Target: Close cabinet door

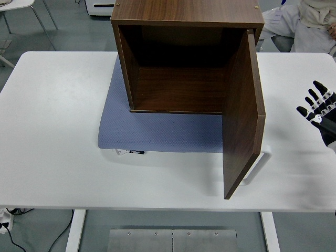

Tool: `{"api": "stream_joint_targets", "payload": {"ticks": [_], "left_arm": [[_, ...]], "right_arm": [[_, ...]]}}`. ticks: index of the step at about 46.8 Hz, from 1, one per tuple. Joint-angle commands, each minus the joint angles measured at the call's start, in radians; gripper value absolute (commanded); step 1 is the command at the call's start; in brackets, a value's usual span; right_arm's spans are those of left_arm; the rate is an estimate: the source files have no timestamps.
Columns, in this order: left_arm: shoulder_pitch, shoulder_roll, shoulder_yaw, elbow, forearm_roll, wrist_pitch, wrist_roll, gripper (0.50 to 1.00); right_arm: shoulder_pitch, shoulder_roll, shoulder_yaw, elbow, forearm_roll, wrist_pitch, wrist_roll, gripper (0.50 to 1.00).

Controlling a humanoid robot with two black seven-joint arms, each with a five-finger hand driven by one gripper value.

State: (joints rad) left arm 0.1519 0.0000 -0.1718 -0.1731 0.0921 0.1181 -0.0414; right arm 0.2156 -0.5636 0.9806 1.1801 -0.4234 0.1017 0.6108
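A dark brown wooden cabinet (184, 58) stands on a blue-grey mat (157, 131) at the back middle of the white table (52, 142). Its inside is empty. The door (242, 121), hinged on the right side, stands wide open and points toward the table's near edge. A white handle (258, 165) shows on the door's outer face near its free end. My right hand (320, 107) hovers at the picture's right edge, well to the right of the door, fingers spread and holding nothing. The left arm is out of view.
A person in light clothing (310, 26) sits behind the table at the top right. A chair (21, 16) stands on the floor at the top left. A white appliance (100, 6) shows behind the cabinet.
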Motion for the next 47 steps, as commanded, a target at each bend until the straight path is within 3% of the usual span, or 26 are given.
{"api": "stream_joint_targets", "payload": {"ticks": [1,27,47], "left_arm": [[0.000,0.000,0.000,0.000,0.000,0.000,0.000,1.000],[0.000,0.000,0.000,0.000,0.000,0.000,0.000,1.000],[-0.002,0.000,0.000,0.000,0.000,0.000,0.000,1.000]], "right_arm": [[-0.004,-0.018,0.001,0.009,0.000,0.013,0.000,1.000],[-0.088,-0.154,0.003,0.177,-0.011,0.062,0.000,1.000],[-0.170,-0.196,0.007,0.248,-0.066,0.087,0.000,1.000]]}}
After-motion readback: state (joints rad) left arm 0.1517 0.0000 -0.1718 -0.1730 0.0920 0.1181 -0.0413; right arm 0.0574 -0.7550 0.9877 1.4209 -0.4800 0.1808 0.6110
